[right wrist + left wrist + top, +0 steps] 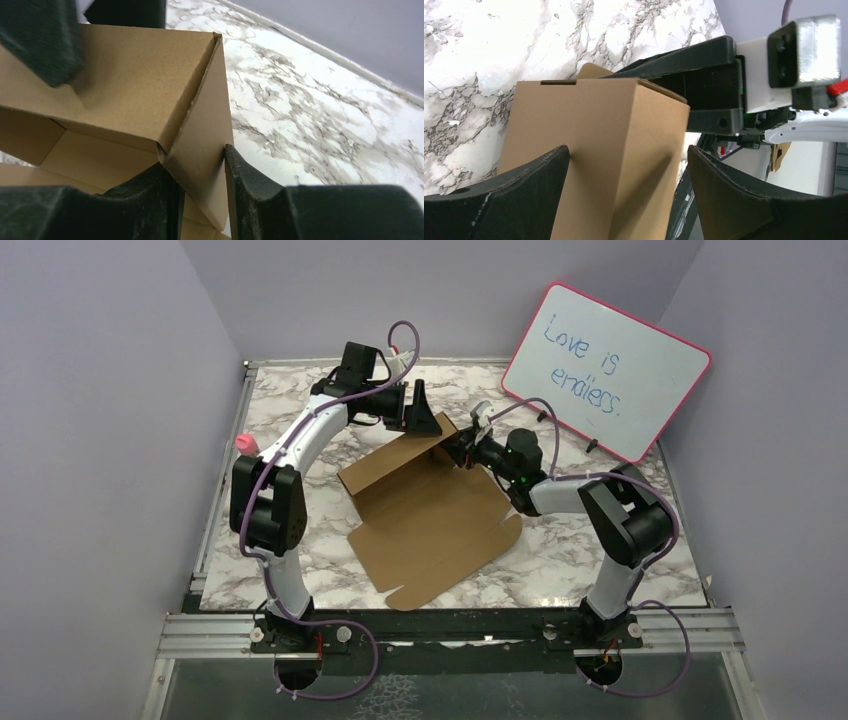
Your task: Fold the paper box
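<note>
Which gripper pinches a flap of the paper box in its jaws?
The right gripper: its jaws pinch a side flap of the paper box. The left gripper stands wide open.

My left gripper [629,150] stands wide, its 2 black fingers [534,180] flanking the paper box [594,115]'s upright brown panel: 1 overlaps the panel's face, the other stands clear of its edge. Behind the panel's top corner the right arm [724,85] reaches in over the marble table [499,45].

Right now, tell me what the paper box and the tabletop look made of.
The paper box looks like thin brown cardboard, matte, with raw cut edges and sharp creases. The tabletop is white with grey veining, smooth; marble or marble-print laminate, I cannot tell which.
</note>
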`<action>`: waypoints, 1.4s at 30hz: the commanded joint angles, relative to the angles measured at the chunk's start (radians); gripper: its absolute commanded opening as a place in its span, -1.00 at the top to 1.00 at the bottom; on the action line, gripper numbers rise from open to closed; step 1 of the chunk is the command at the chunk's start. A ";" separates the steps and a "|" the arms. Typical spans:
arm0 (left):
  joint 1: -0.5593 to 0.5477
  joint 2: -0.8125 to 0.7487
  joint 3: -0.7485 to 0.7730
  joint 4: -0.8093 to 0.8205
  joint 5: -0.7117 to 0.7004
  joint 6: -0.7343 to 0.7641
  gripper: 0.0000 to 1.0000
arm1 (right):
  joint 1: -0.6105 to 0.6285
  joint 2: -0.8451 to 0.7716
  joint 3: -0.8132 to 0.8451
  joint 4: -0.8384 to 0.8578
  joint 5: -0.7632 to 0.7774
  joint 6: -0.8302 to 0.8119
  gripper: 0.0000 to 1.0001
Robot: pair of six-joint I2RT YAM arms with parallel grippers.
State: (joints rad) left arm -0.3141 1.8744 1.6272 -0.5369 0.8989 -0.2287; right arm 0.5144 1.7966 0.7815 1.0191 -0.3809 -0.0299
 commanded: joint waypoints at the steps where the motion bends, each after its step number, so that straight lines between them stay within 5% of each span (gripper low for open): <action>1: -0.005 -0.045 -0.026 0.012 0.016 -0.011 -0.77 | 0.007 -0.015 0.012 -0.063 0.113 -0.008 0.27; 12: -0.005 -0.016 -0.068 0.027 -0.001 -0.001 -0.77 | 0.018 0.070 0.016 -0.025 0.207 0.004 0.26; 22: 0.006 0.032 -0.061 0.026 -0.013 0.004 -0.78 | 0.020 0.155 0.070 0.049 0.140 0.027 0.21; 29: 0.007 0.034 -0.074 0.025 -0.008 0.012 -0.77 | 0.019 0.177 0.062 0.076 0.139 0.056 0.37; 42: 0.007 -0.006 -0.114 0.056 -0.011 -0.003 -0.78 | 0.073 0.136 0.032 0.029 0.371 0.039 0.54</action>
State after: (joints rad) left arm -0.3042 1.8992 1.5433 -0.4908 0.8860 -0.2276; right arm 0.5625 1.9480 0.8276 1.0595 -0.1379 0.0071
